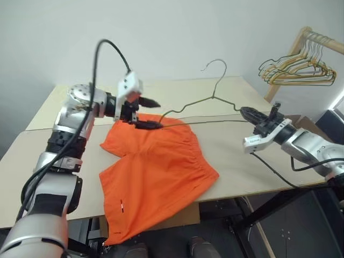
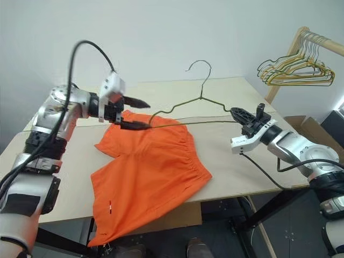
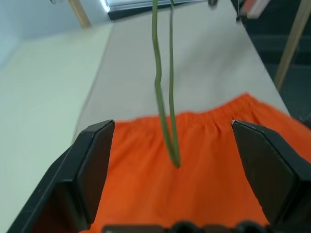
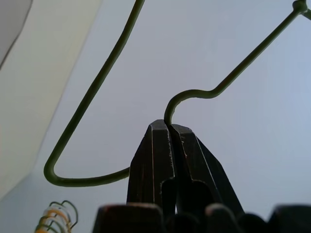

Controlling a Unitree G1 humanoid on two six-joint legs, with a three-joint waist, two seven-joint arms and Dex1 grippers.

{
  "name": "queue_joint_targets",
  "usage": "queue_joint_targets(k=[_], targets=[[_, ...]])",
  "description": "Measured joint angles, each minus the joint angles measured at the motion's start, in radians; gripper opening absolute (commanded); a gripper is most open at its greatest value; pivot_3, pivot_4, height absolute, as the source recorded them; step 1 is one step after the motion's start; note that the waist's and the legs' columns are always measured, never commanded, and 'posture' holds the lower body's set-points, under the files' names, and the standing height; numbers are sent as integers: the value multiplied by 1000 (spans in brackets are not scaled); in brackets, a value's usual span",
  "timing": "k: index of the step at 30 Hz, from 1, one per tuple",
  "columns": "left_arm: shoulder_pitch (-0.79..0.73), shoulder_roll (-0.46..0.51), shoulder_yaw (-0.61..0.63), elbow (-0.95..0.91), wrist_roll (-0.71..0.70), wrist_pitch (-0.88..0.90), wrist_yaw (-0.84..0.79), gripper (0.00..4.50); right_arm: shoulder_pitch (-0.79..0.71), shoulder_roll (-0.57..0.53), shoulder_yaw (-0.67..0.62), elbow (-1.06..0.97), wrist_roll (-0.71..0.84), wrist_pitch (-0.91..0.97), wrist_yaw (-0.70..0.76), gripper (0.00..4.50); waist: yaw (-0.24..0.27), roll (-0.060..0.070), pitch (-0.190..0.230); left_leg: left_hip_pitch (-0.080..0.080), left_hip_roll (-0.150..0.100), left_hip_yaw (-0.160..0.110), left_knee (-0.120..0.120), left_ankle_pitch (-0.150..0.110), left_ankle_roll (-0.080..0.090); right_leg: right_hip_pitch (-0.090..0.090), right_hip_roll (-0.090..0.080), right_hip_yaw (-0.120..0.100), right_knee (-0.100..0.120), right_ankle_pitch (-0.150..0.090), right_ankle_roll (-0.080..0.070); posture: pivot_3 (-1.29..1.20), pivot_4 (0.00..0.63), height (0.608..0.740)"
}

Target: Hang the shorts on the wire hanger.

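The table (image 1: 236, 177) carries the shorts (image 1: 156, 177), which lie spread flat, with one leg hanging over the near edge. The waistband end lies to the right of the left gripper (image 1: 148, 114), and the rest of the cloth stretches from this gripper toward the near edge.

The wire hanger (image 1: 213, 98) is lifted above the table and stands upright, with its hook on top. The right gripper (image 1: 244, 112) has its two fingers pressed together on the hanger's end corner; in the right wrist view the fingers (image 4: 154, 160) pinch the wire just where it bends. From this gripper the hanger reaches across to the left gripper.

The left gripper is wide open. Its lower finger (image 1: 149, 125) is high over the orange cloth, and the upper finger points freely in the air. The far tip of the hanger comes between these two fingers; in the left wrist view the wire (image 3: 165, 126) ends between them over the cloth, and I cannot tell whether it touches a finger.

Behind the right gripper, well apart from it, a wooden rack (image 1: 301, 40) holds a bunch of hangers (image 1: 298, 70) in yellow, green and tan.
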Motion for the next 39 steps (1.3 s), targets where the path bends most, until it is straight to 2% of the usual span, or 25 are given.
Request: queue_joint_targets(k=[8,15,20,27,33,37,39], targets=[[-46,-75,-33,70,58,46,-31,4164,-14,23,0,-5,-31,-52,-1,65,0,0,0,-1,0,0,0,0,1,0,0,0,0,3,-1,14,0,740],[-48,-88,-99,78,105,69,-111,4164,-17,30,0,-15,-47,-62,49,65,-3,0,0,-1,0,0,0,0,1,0,0,0,0,3,0,2,0,740],[-48,-142,-128,108,169,70,-52,2583,-25,46,0,-35,-51,-62,77,0,-2,0,0,-1,0,0,1,0,1,0,0,0,0,3,0,-1,0,740],[-48,-147,-126,129,180,51,-42,111,-25,47,-3,-39,-55,-62,100,0,-5,0,0,-1,0,0,1,0,1,0,0,0,0,4,0,0,0,740],[-48,-142,-106,152,185,48,-30,31,-25,47,-7,-59,-55,-62,118,0,-7,0,0,-1,0,0,1,0,1,0,0,0,0,4,0,-2,0,740],[-62,-142,-104,175,191,37,-30,0,-12,32,-18,-72,11,-105,155,1030,-7,0,0,-1,0,0,1,0,1,0,0,0,0,5,2,1,0,740],[-82,-140,-104,196,197,8,-34,0,10,4,-26,-93,61,-160,183,1781,-7,0,0,-1,0,-1,1,0,1,0,0,0,0,5,3,1,0,740]])
